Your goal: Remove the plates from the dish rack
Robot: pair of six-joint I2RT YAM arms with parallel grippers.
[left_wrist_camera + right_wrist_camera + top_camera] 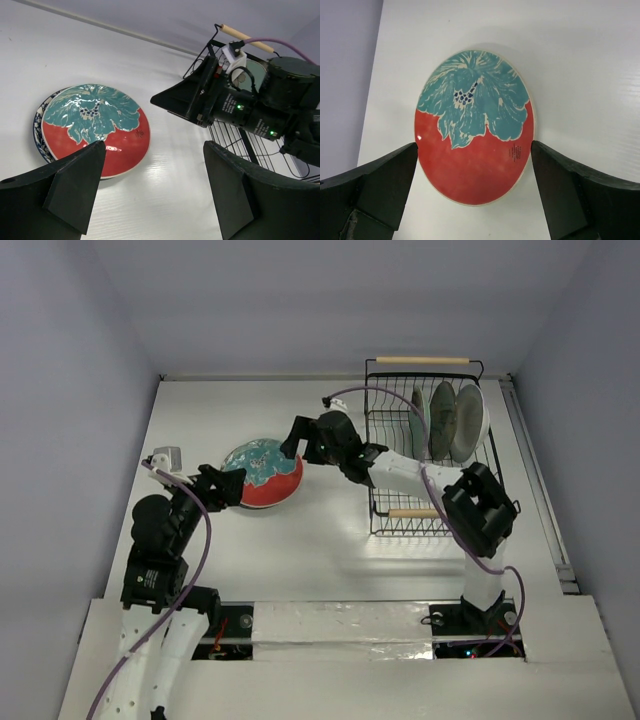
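The right end effector (293,443) hangs released over the far right edge of a red-and-teal plate (262,472), its two dark fingers (385,175) spread wide with nothing between them; whether they touch the plate cannot be told. Seen from its wrist camera, the red-and-teal plate (475,125) lies flat on the white table (585,60), showing a large teal flower over a red lower half and a cream rim. The left end effector (226,486) sits just beside the near left edge of the same plate, also released, its fingers (75,185) parted and empty. In the left wrist view, the red-and-teal plate (95,127) rests on top of a blue-patterned plate (37,125), of which only a sliver of rim shows at the left. The right arm reaches leftward from its base, across the middle of the dish rack (400,525). This black wire dish rack stands on the table (300,550) to the right of the stacked plates, with one wooden handle (422,360) at its far end and another (412,512) at its near end. Three plates stand on edge inside it towards the far right: a pale green plate (420,420), a grey-brown plate (443,420) and a white plate (472,425), side by side
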